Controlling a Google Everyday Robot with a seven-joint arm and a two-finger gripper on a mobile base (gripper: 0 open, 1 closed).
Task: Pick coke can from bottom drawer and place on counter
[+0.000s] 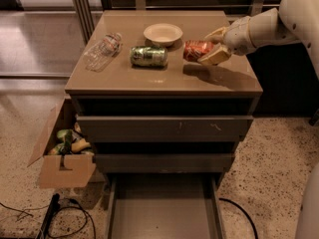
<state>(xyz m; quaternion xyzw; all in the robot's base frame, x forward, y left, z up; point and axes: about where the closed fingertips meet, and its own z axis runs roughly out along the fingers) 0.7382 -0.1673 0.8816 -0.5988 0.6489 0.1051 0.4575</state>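
Where the pale two-finger tool (205, 49) pinches it sideways, the small red-orange metal coke can (194, 50) hangs over the glossy tan worktop (149, 78), right of a green can (148, 56); grey-brown bottom drawer (162, 213) open.

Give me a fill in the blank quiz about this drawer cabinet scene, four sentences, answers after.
1. The gripper, over the counter's ____ side in the camera view, holds the coke can between its fingers.
2. The green can lies on its ____.
3. The bottom drawer is pulled ____.
4. The clear bottle lies at the counter's ____ side in the camera view.
Missing words: right; side; open; left.
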